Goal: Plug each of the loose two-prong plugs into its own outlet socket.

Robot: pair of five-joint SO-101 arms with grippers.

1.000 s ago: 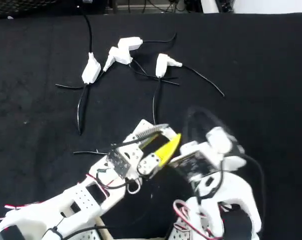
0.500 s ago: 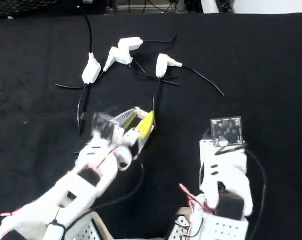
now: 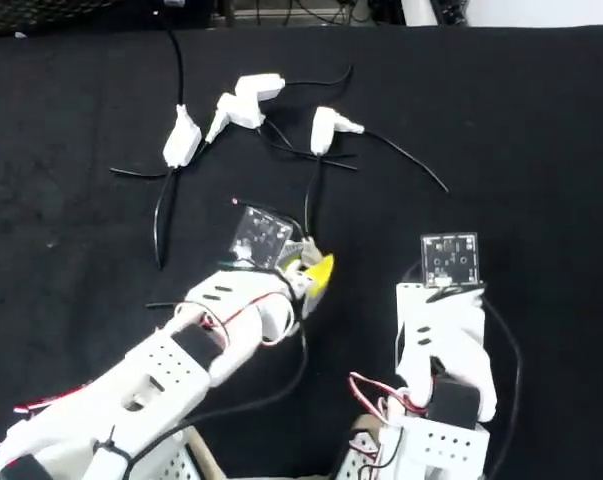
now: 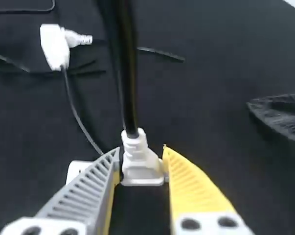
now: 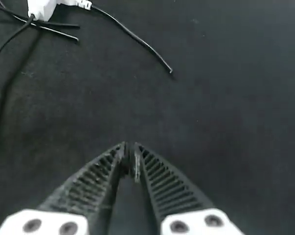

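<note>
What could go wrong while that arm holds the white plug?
The left gripper pinches the plug only by its sides, so its cord might twist it loose. The crossed cords farther back could snag whatever gets dragged past them.

Right claw (image 5: 130, 148) (tips together) over black table (image 5: 225, 98)

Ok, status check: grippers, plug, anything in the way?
Left gripper shut on white plug. Right gripper shut, holding nothing. Other white connectors far side, black cords crossing between.
</note>
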